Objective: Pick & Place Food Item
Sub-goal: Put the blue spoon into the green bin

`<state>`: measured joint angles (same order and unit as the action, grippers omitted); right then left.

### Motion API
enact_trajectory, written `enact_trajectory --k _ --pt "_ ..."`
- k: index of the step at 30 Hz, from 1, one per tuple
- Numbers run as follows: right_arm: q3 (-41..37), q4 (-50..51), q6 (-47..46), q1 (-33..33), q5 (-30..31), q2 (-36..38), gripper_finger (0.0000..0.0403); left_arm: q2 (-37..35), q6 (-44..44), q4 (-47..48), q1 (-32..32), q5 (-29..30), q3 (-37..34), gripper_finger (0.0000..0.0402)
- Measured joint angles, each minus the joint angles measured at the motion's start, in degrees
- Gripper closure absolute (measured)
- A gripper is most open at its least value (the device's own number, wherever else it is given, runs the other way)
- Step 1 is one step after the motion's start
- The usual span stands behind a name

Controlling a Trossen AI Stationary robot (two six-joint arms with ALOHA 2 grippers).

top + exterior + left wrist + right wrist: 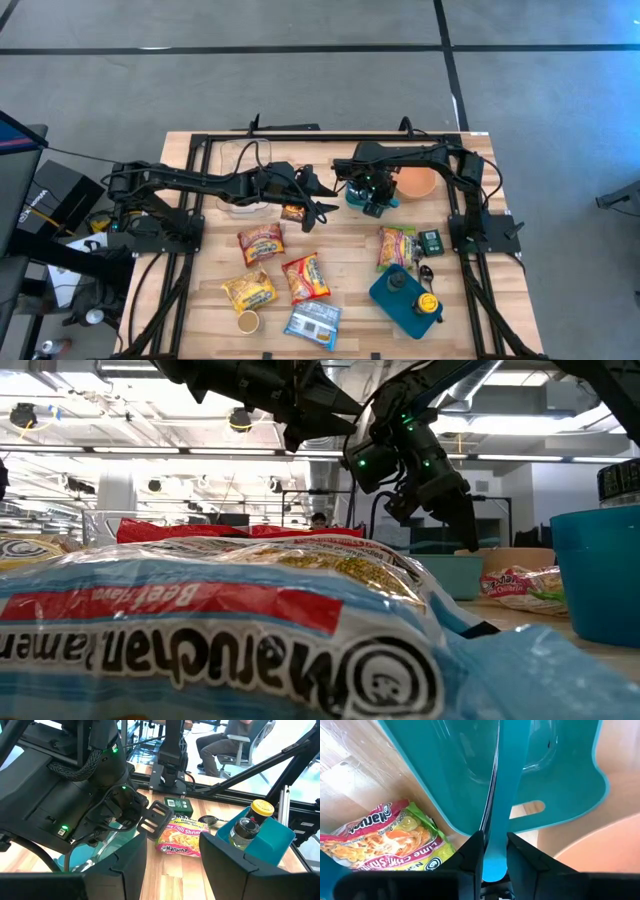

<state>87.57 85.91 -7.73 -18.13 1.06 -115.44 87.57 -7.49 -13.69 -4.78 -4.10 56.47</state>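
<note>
Presently: right gripper, jaws clamped on teal bowl rim, beside orange bowl. Left gripper, jaws apart, empty, above table.

high: overhead, straight down | low: tabletop level | wrists: close, forward

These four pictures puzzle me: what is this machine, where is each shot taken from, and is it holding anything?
It is a robot with two dark arms at a wooden table, each ending in a two-finger gripper. One picture looks straight down, one looks level across the tabletop, and two come from cameras on the wrists. Noodle packets lie scattered on the table, beside an orange bowl and a teal caddy holding bottles. The right gripper is shut on the rim of a teal container. The left gripper is open and holds nothing, near the table's middle.
</note>
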Motion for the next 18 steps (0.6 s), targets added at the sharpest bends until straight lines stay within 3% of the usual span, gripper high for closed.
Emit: enact_trajectory --k 18 --pt "0.0 -0.7 -0.9 0.0 0.0 0.0 0.0336 0.0 -0.1 0.0 0.0 0.0 0.0 0.0224"
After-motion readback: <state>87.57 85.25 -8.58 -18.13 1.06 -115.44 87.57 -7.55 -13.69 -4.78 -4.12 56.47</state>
